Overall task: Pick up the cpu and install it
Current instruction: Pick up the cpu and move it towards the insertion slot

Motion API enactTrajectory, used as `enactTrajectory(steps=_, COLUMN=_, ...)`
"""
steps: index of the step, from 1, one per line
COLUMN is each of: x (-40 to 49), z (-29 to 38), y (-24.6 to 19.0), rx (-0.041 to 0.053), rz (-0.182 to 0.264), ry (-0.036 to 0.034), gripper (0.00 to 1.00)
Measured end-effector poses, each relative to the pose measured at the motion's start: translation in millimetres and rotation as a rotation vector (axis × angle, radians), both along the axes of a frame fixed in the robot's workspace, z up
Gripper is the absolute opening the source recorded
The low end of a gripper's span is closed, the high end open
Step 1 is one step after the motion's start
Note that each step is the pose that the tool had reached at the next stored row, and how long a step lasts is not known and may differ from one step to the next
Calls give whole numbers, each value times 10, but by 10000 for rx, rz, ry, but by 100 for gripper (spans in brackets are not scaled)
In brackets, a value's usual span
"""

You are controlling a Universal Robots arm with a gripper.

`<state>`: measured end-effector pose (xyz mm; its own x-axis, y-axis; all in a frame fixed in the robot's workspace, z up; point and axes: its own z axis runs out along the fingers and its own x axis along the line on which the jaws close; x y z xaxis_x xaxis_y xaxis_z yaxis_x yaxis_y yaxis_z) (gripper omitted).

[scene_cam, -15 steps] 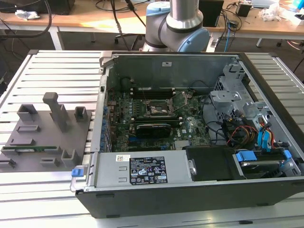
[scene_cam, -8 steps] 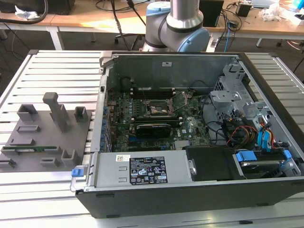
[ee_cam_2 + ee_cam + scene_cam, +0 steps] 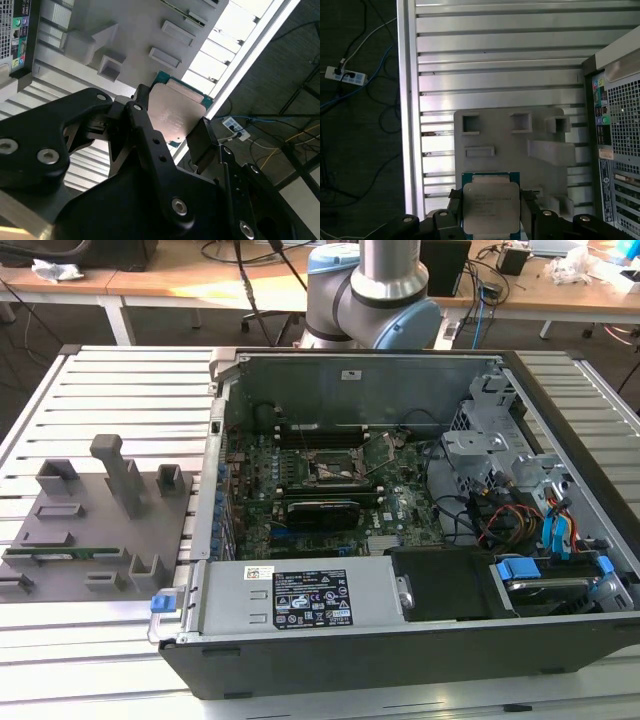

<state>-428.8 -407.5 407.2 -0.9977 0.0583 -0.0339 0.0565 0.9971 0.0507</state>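
I have the gripper (image 3: pixel 491 216) clamped on the cpu (image 3: pixel 491 204). One finger presses on each of two opposite edges, and the silver top of the chip faces the camera in both wrist views. The chip hangs in the air over the grey fixture tray (image 3: pixel 540 125), not touching it. The open computer case (image 3: pixel 620 150) stands just beside this tray. I judge that the motherboard socket (image 3: pixel 338 472) is well apart from the chip, toward the exterior view's right of the tray.

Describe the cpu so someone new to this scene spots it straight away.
Start at the open computer case, then the grey tray beside it. The cpu is the flat square clamped in the black tool: silver top, green rim, unlike the tray's plain grey blocks.
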Motion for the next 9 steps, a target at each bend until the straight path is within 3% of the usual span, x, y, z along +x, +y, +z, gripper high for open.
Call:
enactTrajectory(steps=5, x=26, z=5, y=1, rx=-3, rz=-2, ry=2, gripper=55)
enactTrajectory(steps=9, x=126, z=4, y=0, rx=-2, rz=0, ry=0, gripper=55)
